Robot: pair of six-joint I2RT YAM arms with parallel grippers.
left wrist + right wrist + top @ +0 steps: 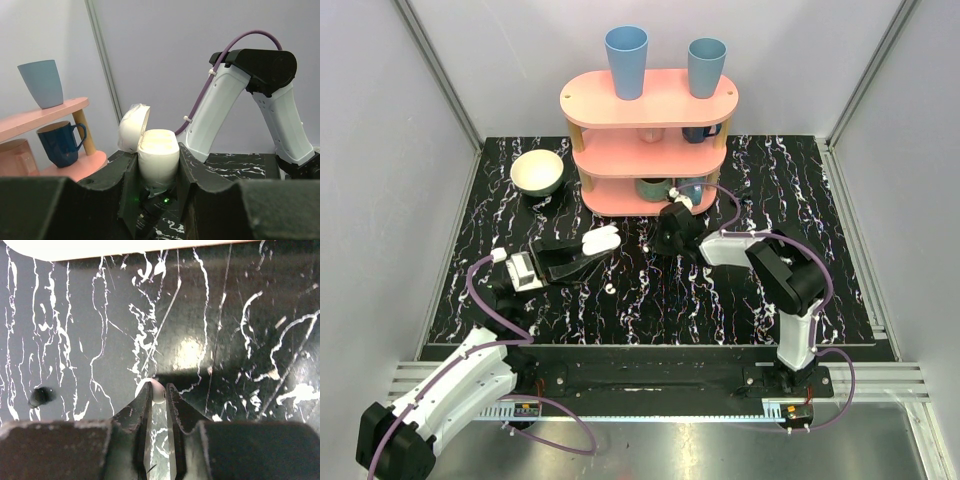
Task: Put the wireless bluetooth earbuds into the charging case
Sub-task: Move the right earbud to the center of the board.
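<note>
Left gripper [158,165] clamps its fingers tight, arm stretched forward; right gripper [159,392] slants down, fingers pinched nearly together.

Pink three-tier wooden shelf [665,100] at back centre of black marble-patterned table [740,300] — two blue plastic cups [626,62] side by side on its top tier. Cream round bowl [537,172] left of shelf. White pill-shaped plastic charging case [601,241] sits between left gripper [157,161] fingers, front-left of shelf. Tiny white plastic earbud [155,388] on table between right gripper [159,395] fingertips — just before shelf base.
</note>
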